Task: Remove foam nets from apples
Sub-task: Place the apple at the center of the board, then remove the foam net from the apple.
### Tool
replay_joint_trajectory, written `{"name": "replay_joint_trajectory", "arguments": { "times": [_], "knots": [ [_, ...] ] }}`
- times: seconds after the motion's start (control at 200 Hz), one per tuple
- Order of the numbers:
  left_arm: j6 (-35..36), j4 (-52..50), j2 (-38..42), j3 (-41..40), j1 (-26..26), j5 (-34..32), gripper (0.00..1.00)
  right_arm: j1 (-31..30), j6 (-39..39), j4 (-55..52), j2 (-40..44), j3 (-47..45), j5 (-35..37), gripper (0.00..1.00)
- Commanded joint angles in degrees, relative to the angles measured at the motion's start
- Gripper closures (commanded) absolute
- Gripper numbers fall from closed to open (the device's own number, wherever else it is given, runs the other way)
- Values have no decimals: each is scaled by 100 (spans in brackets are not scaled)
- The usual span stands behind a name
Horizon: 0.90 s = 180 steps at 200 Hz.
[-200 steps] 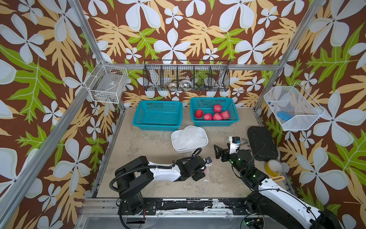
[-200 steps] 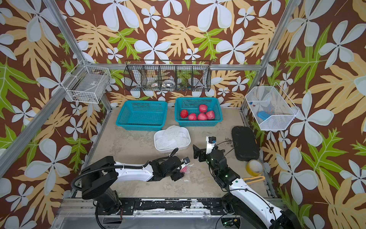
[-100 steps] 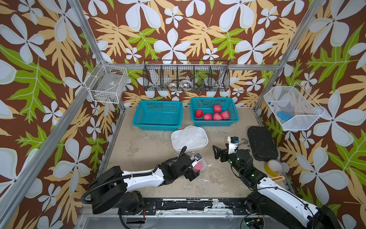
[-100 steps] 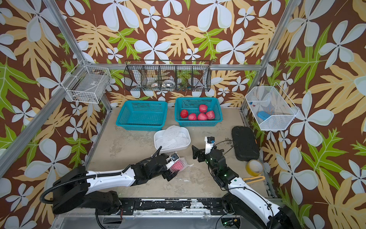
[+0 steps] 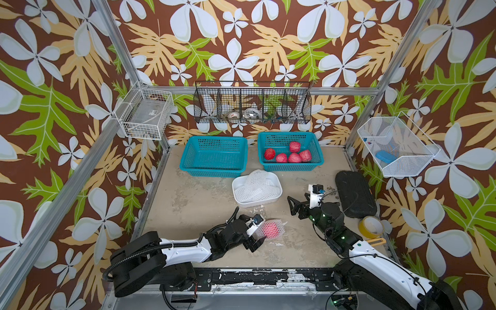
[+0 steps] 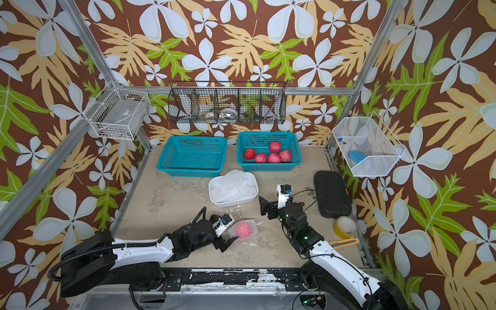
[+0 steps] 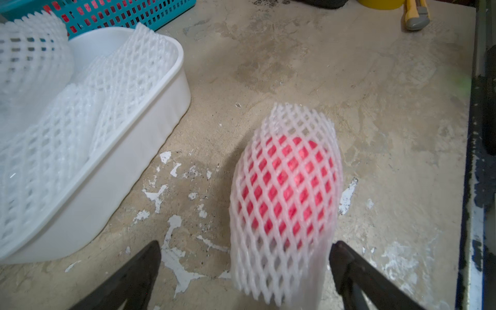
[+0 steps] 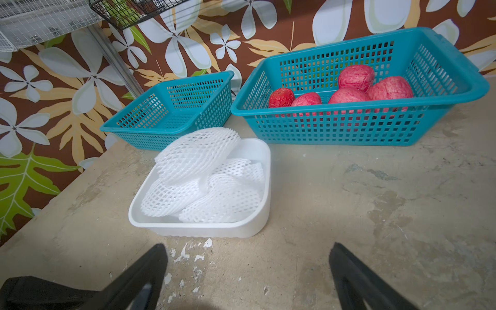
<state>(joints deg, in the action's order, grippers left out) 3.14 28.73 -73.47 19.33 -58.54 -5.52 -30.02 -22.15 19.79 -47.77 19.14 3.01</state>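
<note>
- The last net (image 7: 298, 118) is coming up for removal: five bare apples (image 8: 349, 96) are sitting in the basket (image 8: 349, 110) behind the tray (image 7: 150, 150), and loose nets (image 8: 198, 153) are piling up in the tray
- The sixth apple (image 7: 295, 178) is lying inside its net on the table (image 7: 322, 67), in front of the tray and apart from it
- The left gripper (image 7: 246, 245) is sitting low in front of the tray with its jaws spread wide; the net's near end is lying between them, close to one finger, and nothing is being pinched
- The right gripper (image 8: 248, 247) is hovering beside the tray's near corner, jaws spread and empty
- The net is lying on its side, its long axis running away from the left gripper, roughly along the tray's near wall; its slack far end is pointing towards the right gripper, with the apple filling the middle
- The next move is probably calling for one gripper pinching a slack end while the other is bracing the fruit or the opposite end, then pulling along that long axis so the mesh is sliding off rather than bunching
</note>
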Motion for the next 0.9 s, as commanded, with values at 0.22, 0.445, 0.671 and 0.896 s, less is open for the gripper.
{"name": "replay_joint_trajectory", "arguments": {
  "times": [0.22,0.445,0.671,0.896],
  "knots": [
    [47,1067,-255,-301,272,779,2,-4,63,173,102,-59,-71,3],
    [93,1092,-280,-378,268,1339,3,-8,31,272,10,-55,-133,3],
    [232,1033,-608,-172,270,1692,7,-5,44,246,-74,35,-204,3],
    [205,1079,-744,-123,268,1835,20,-3,95,226,-77,90,-173,3]
  ]
}}
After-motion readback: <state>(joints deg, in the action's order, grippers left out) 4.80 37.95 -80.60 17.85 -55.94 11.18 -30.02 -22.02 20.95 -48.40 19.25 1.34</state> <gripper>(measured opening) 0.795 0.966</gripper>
